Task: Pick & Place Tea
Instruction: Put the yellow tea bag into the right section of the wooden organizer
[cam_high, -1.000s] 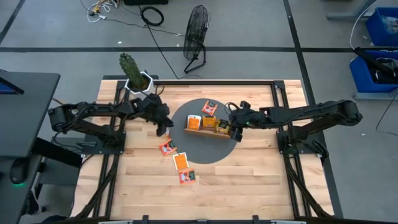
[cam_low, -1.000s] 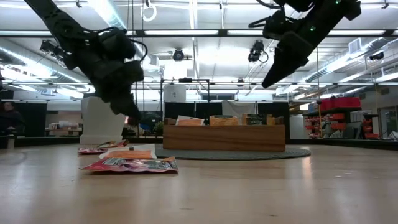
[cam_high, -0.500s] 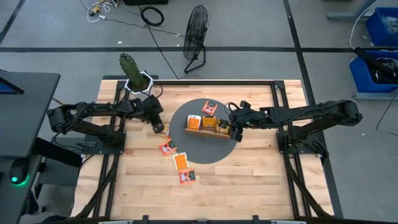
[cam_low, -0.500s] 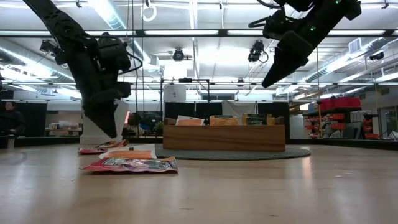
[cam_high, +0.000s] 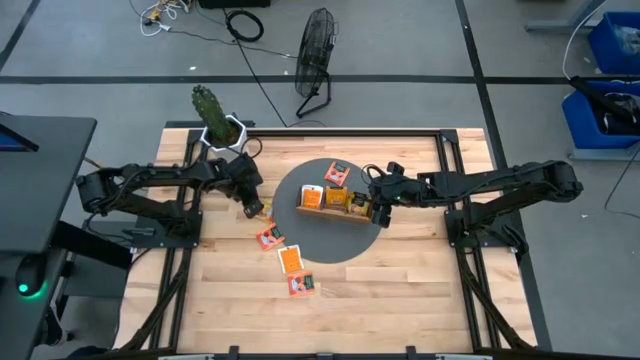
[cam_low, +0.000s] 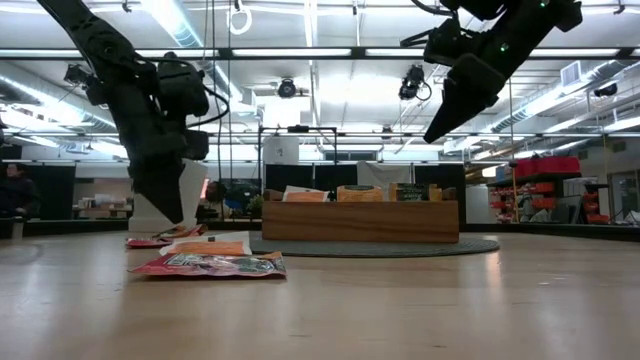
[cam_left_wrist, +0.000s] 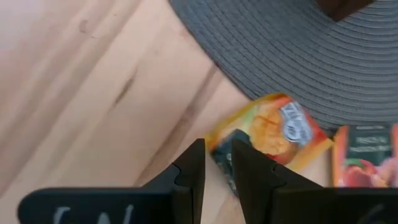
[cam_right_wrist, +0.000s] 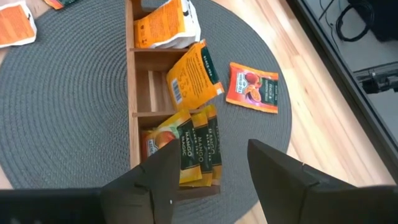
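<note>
High view, four sachets on wood, one loose on mat

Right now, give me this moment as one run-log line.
left gripper: fingers nearly shut, low over loose sachet at mat edge | right gripper: open above tray | sachets on wood: four

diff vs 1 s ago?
The left gripper pulled back from the mat's edge toward its own side and dropped low beside the nearest loose tea bag, fingers nearly closed, holding nothing. The right gripper over the wooden tray and the tea bags stayed put.
</note>
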